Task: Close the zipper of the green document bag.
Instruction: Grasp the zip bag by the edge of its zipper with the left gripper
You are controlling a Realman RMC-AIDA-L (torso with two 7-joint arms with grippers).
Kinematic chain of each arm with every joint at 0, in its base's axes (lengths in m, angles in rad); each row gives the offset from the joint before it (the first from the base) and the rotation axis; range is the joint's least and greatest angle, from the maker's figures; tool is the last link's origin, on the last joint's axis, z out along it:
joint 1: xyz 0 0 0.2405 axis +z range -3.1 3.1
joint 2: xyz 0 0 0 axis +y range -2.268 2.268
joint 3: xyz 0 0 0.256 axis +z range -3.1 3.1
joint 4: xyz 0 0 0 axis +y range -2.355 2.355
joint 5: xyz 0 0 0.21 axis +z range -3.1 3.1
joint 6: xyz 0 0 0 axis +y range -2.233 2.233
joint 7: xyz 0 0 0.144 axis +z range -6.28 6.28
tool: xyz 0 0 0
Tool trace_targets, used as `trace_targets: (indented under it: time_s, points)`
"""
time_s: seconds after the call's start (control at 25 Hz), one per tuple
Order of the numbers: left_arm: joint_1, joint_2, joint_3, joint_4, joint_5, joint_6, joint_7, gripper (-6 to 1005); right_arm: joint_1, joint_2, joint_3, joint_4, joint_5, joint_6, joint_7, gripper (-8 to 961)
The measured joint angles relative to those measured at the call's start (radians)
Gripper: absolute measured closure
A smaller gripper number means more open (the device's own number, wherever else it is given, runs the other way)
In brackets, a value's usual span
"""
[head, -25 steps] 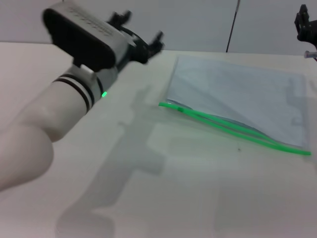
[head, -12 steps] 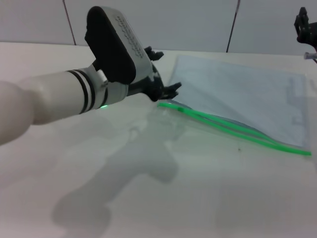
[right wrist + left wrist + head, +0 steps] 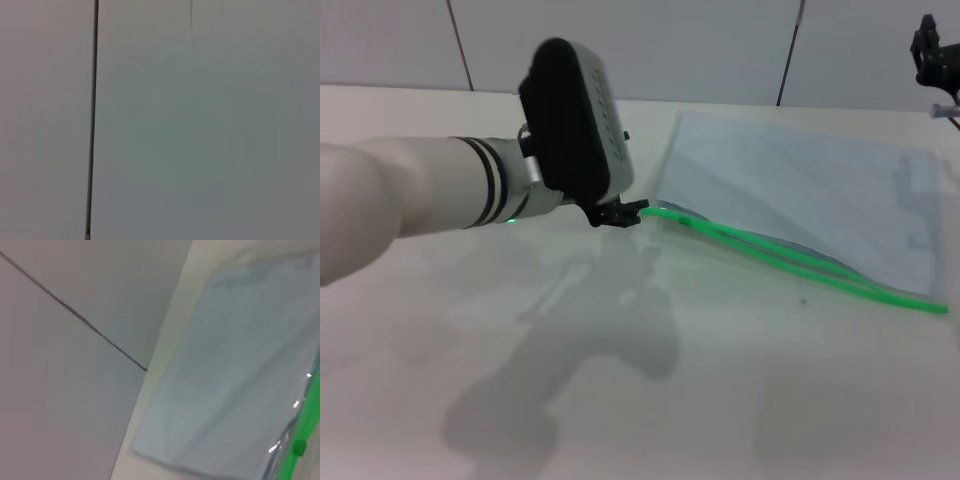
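Head view: bag (image 3: 800, 195) lies flat on table (image 3: 620, 400), centre-right, zipper (image 3: 790, 262) along its 6 o'clock edge, strips gaping apart. Left end effector (image 3: 620, 213) sits low at zipper's 9 o'clock end, just beside it; its fingers are wide open. Right end effector (image 3: 928, 45) parked at 2 o'clock, well apart, state unclear.

Lighting soft, even, overhead-ish from what I see. Left arm (image 3: 440, 205) throws big fuzzy shadow onto table (image 3: 740, 400) toward me. Small glare specks beside zipper (image 3: 300, 440) in left wrist view, whole view soft. Right wrist view: flat grey wall (image 3: 200, 125), dim.
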Motion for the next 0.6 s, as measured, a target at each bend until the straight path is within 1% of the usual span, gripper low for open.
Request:
trace_targets:
  time_s: [0.24,0.48,0.6]
  points:
    - [-0.040,-0.002,0.037,-0.023,0.078,0.017,-0.009,139,0.009,0.000,0.001,0.002,0.000,0.008,0.001,405]
    - [-0.091,-0.002,0.072,-0.094,0.098,0.004,-0.017,140,0.015,0.001,0.000,0.007,0.000,0.009,0.001,406]
    - [-0.109,-0.002,0.084,-0.131,0.099,-0.029,-0.015,140,0.017,0.002,0.000,0.007,0.000,0.009,0.001,407]
